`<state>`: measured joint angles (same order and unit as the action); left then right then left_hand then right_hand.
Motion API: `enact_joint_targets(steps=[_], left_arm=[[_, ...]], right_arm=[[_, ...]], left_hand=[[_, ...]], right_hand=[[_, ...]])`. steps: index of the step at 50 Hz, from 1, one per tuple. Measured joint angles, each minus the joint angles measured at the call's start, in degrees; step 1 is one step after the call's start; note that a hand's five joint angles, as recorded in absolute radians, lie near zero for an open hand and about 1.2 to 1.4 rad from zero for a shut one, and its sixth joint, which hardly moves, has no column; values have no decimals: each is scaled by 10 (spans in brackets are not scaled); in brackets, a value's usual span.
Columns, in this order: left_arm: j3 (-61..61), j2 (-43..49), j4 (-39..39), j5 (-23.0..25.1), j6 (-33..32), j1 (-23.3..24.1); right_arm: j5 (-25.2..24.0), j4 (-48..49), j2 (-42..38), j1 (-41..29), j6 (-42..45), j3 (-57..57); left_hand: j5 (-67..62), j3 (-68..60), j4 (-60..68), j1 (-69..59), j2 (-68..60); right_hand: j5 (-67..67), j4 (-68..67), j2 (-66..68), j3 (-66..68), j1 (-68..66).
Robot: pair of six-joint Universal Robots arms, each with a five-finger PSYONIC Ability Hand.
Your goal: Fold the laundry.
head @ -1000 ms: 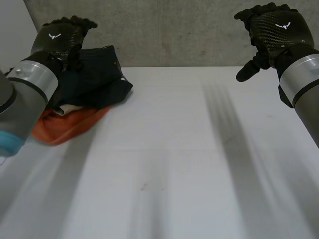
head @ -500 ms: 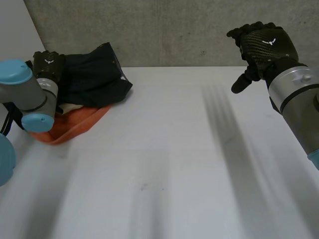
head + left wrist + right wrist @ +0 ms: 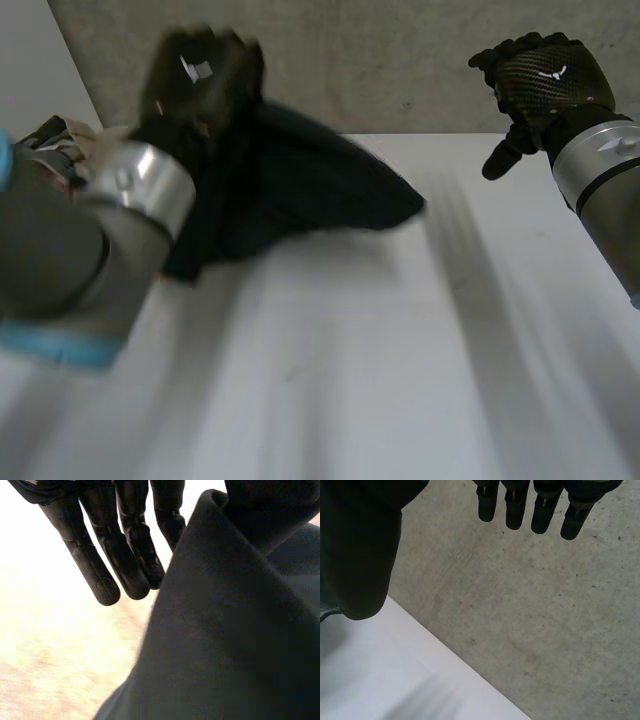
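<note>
Aloft, left hand [image 3: 200,75], a pinch on dark garment [image 3: 300,190]; right hand [image 3: 540,80] loose-fingered near far edge of table [image 3: 380,380].

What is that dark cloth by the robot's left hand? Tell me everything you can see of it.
It is a dark garment, navy or black, of soft matt fabric, no print showing. Its top is bunched at the left robot hand, raised above the white table; from there it fans down and out sideways to a point. The left wrist view shows a thick rolled edge beside the hand. How the hand grips it is hidden.
</note>
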<state>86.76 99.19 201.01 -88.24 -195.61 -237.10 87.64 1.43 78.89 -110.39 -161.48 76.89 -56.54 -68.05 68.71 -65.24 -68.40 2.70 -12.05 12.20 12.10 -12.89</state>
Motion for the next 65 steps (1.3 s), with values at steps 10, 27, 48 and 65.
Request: enact_joint_targets(steps=[10, 27, 48, 65], left_arm=[[241, -26, 9, 3, -7, 61], [255, -183, -52, -16, -62, 9], [355, -163, -222, 53, 105, -167], [339, -58, -213, 135, 114, -136]], right_arm=[[-3, -65, -10, 10, 55, 22], [-21, -107, -34, 3, 52, 89], [-51, -55, -111, -105, 23, 194], [8, 118, -98, -122, 38, 238]], left_hand=[[416, 429, -436, 438, 437], [535, 543, -557, 518, 553], [535, 549, -561, 524, 556], [-5, 7, -5, -10, 2]], right_hand=[[0, 0, 0, 0, 0], [0, 0, 0, 0, 0], [0, 0, 0, 0, 0], [517, -562, 535, 542, -483]])
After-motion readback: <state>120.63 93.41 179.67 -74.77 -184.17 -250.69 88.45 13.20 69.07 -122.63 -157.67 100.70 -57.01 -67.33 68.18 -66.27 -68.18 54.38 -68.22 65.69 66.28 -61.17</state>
